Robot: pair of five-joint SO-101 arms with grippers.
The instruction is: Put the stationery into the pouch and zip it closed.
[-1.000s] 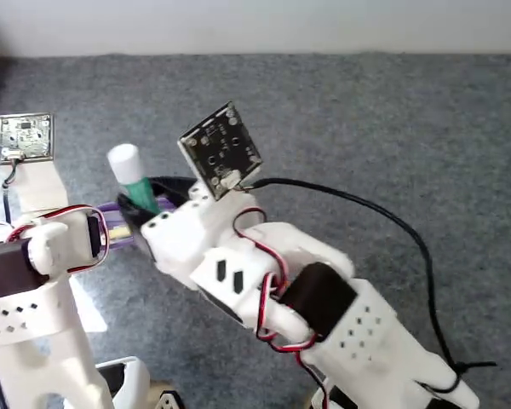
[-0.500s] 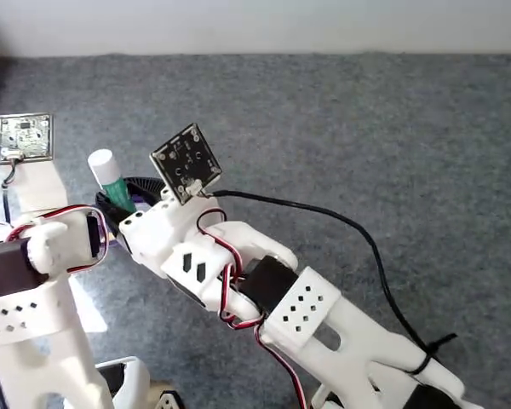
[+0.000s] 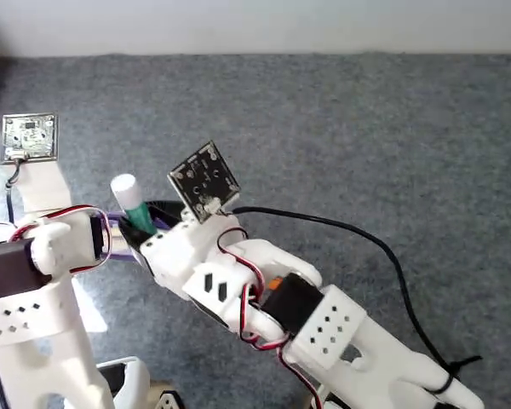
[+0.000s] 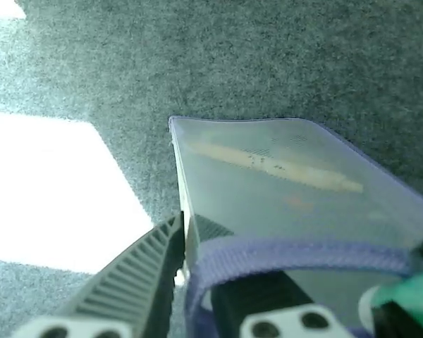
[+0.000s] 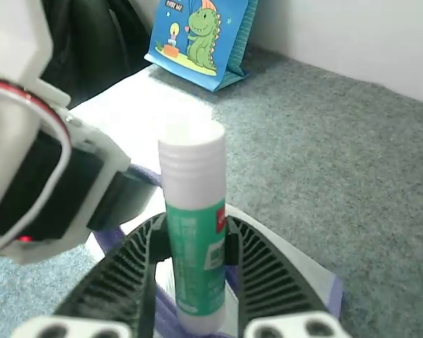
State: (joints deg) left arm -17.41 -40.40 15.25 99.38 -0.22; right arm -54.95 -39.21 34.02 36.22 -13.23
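A glue stick (image 5: 196, 253) with a white cap and green body stands upright in my right gripper (image 5: 194, 232), which is shut on it. In the high view the glue stick (image 3: 129, 200) pokes up between the two arms, over the pouch mouth. The pouch (image 4: 282, 183) is translucent with a purple zip edge (image 4: 296, 255) and is held up above the grey carpet. My left gripper (image 4: 194, 257) is shut on the pouch's open edge, one finger outside and one inside. A long pale item shows through the pouch wall. The green glue stick tip (image 4: 402, 296) sits at the pouch opening.
Bright sunlight falls on the carpet beside the pouch. A blue gift bag with a dinosaur (image 5: 204, 35) stands against the wall. The left arm's body (image 5: 35, 141) is close beside the glue stick. Open carpet (image 3: 392, 136) stretches to the right.
My right gripper swung left with the glue stick, then came back right and lower over the pouch mouth. The left arm has stayed put, holding the pouch.
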